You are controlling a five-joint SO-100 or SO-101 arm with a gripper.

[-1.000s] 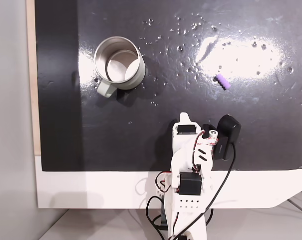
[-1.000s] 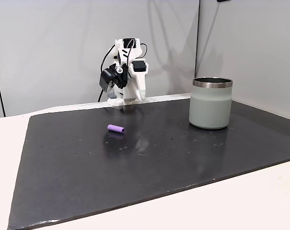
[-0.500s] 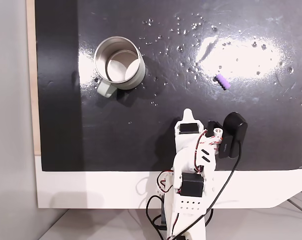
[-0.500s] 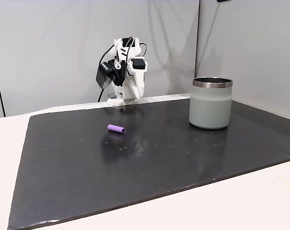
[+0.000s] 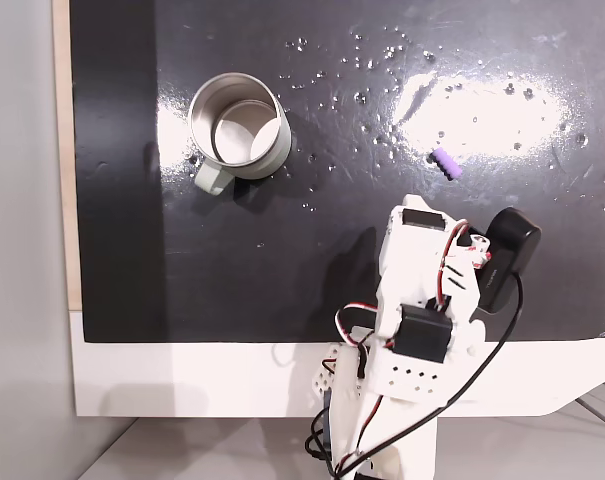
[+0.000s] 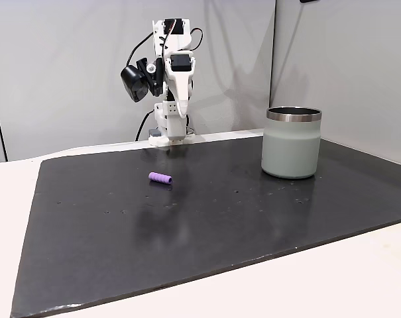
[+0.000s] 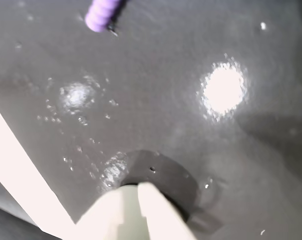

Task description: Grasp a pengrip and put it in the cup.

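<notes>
Bright, even light; strong white glare on the mat at upper right of a fixed view; wrist view blurred, with glare spots

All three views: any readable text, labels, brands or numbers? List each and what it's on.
None readable.
Cup: plain grey-green wall and metal rim, no print in either fixed view.
Pengrip: plain purple, no marking.
Arm: white and black parts show no legible labels at this size.
Black mat: only specks and glare.

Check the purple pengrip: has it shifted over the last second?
No. In both fixed views the pengrip lies where it did, at the same spot relative to the cup on the black mat.
</notes>
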